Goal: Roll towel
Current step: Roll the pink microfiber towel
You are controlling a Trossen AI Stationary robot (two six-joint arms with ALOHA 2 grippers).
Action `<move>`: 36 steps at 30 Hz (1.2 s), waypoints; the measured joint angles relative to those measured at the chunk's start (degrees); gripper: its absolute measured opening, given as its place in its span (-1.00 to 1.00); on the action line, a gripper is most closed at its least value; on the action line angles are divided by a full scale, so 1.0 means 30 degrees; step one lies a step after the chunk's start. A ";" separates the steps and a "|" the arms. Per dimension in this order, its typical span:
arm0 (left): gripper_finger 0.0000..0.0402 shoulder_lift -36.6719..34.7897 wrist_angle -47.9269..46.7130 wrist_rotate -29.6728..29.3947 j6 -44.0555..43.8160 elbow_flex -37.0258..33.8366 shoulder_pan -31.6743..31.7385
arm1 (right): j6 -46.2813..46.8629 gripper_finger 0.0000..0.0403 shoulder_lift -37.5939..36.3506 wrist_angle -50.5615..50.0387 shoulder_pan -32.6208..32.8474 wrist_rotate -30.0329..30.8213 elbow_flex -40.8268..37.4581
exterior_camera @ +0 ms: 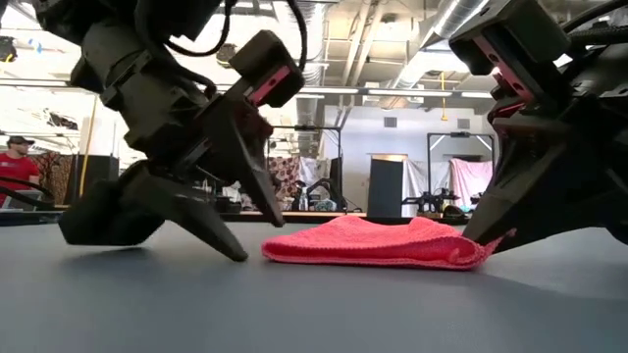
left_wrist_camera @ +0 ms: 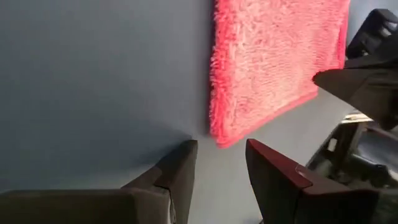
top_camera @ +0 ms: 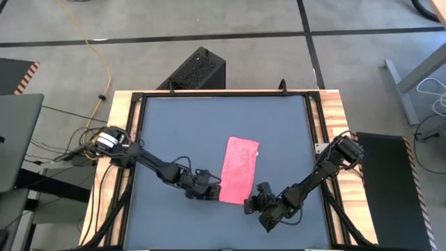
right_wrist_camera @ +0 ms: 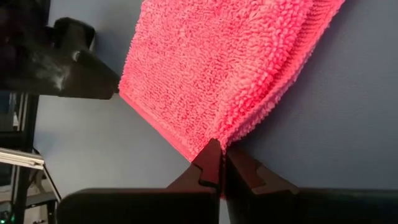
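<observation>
Table (top_camera: 181,125): dark grey top in a black frame with wooden side strips; both arms reach in from the near side edges.
Left arm (top_camera: 150,162): stretches from the left edge toward the table's middle, low over the surface.
Right arm (top_camera: 317,173): comes from the right edge, bent down toward the near middle.
Towel (top_camera: 239,169): bright pink, folded into a narrow strip, lying flat a little right of centre on the near half; looped pile shows up close (right_wrist_camera: 217,68).
Left gripper (left_wrist_camera: 217,177): just beside the towel's near left corner, fingers parted by a narrow gap with bare tabletop between them, holding nothing; tips down at the surface (exterior_camera: 240,235).
Right gripper (right_wrist_camera: 217,165): at the towel's near right corner, fingers pressed together, pinching the doubled edge there (exterior_camera: 491,235).
Background: a person in a red shirt (exterior_camera: 18,169) stands far off at the left of the room.
</observation>
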 joint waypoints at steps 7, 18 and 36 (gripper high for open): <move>-0.31 -0.1283 -0.2783 -0.0475 -0.0081 -0.0013 0.0199 | 0.0000 -0.85 0.0000 0.0060 -0.0031 0.0060 -0.0007; -0.31 -0.1283 -0.3035 0.0102 -0.0158 0.0340 0.0918 | 0.0007 -0.85 0.0000 0.0068 -0.0138 0.0038 0.0000; -0.31 -0.1148 -0.2598 0.0662 -0.0508 0.0354 0.0903 | -0.0209 -0.85 0.0000 0.0104 -0.0262 -0.0020 0.0007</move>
